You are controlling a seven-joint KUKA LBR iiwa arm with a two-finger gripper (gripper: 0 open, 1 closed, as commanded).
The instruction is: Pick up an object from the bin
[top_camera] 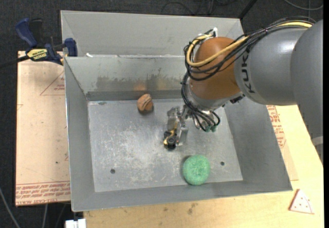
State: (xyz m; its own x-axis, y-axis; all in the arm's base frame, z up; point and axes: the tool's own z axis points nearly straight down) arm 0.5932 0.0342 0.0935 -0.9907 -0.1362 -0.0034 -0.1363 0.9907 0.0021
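Where the grey bin (77,134) receives the arm (277,67) from the right, a green ball (196,169) rests near the front wall and a brown nut-like lump (145,103) by the back wall. At mid-floor the end effector (176,128) stands over or against a small black-and-yellow item (169,141); its opening, and any hold, cannot be told. The item's long axis seems to run back-to-front: closing squarely across it, centred, should grip best.

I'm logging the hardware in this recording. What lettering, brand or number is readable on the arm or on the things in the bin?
"KUKA": dark letters running sideways on the grey arm.
Brown nut-like ball: no text to be seen.
Green fuzzy ball: no text to be seen.
Small black-and-yellow thing: too small to tell whether it carries any marking.
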